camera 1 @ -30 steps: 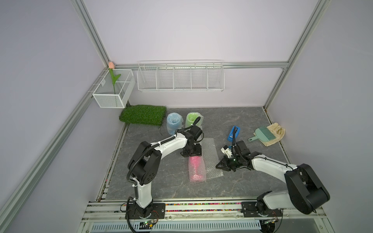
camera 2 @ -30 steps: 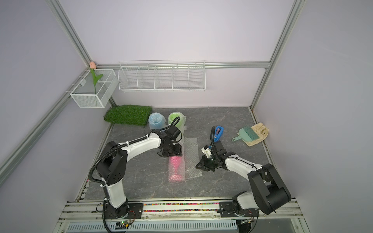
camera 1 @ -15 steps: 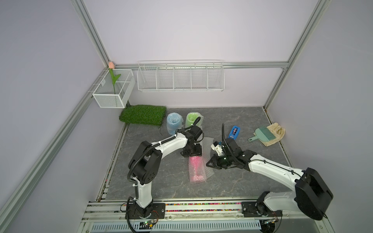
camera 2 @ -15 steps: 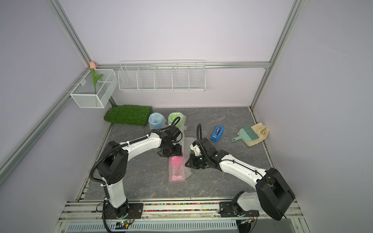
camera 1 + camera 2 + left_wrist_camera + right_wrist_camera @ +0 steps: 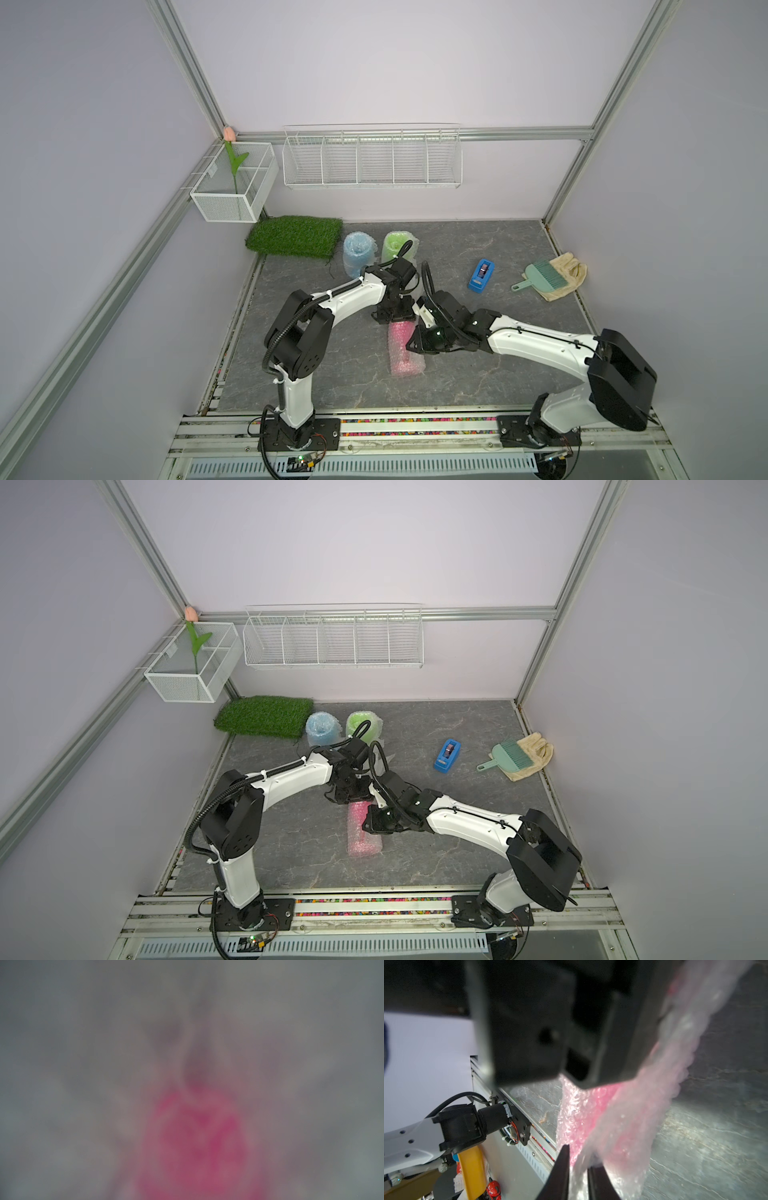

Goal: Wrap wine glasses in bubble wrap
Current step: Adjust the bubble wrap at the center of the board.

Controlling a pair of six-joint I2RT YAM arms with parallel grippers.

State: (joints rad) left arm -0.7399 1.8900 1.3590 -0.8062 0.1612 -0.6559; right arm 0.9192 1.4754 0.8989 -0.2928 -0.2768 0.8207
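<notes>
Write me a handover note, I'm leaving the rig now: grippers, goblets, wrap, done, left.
Left gripper: down on the far end of the pink goblet; grip unclear.
Right gripper: jaws slightly apart, bubble wrap edge between them.
The pink goblet lies mid-table, rolled in wrap.
Done: blue goblet and green goblet, wrapped, at the back by the grass mat.
Left: probably settling the pink one's last flap; tape dispenser sits on the right arm's side.
</notes>
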